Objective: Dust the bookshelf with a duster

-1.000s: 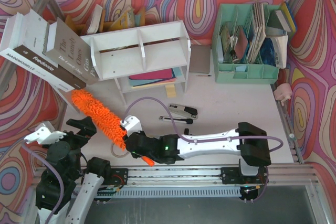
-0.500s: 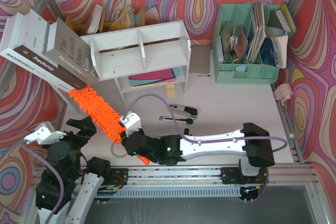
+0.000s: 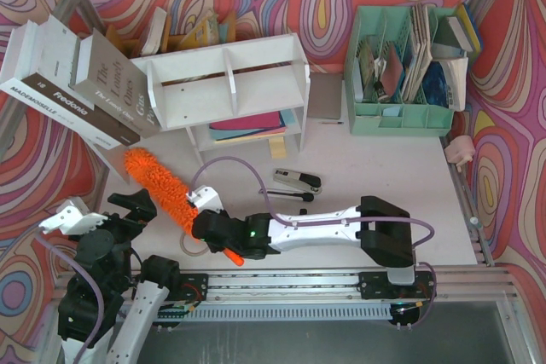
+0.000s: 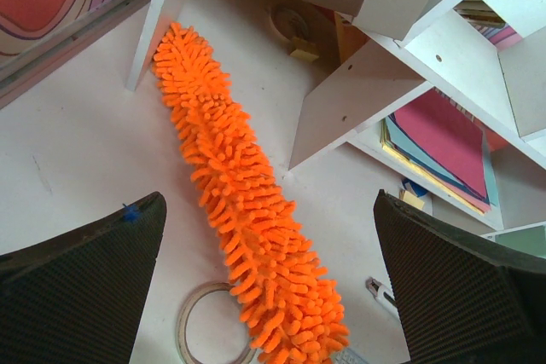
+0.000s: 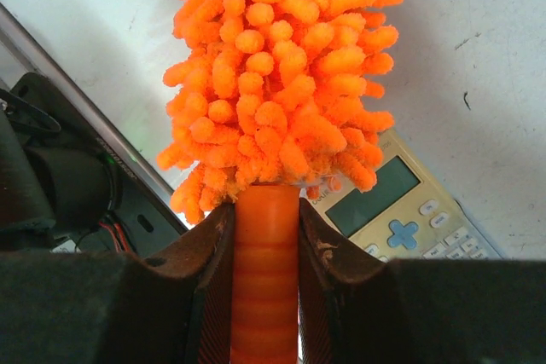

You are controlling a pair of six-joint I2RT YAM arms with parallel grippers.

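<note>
Duster (image 3: 160, 187) gripped by its orange handle in my right end effector (image 5: 264, 249), low in front of the bookshelf (image 3: 226, 83).
Its fluffy head slanted across the surface (image 3: 375, 168) toward the shelf's left end, the tip perhaps touching a white upright there; the views left that unclear. My left end effector (image 4: 269, 270) hung above the head, spread wide, holding nothing. A calculator (image 5: 401, 210) lay just beside the head.

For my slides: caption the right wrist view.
Orange duster gripped by its handle between the right fingers, a calculator partly hidden behind its fluff.
</note>
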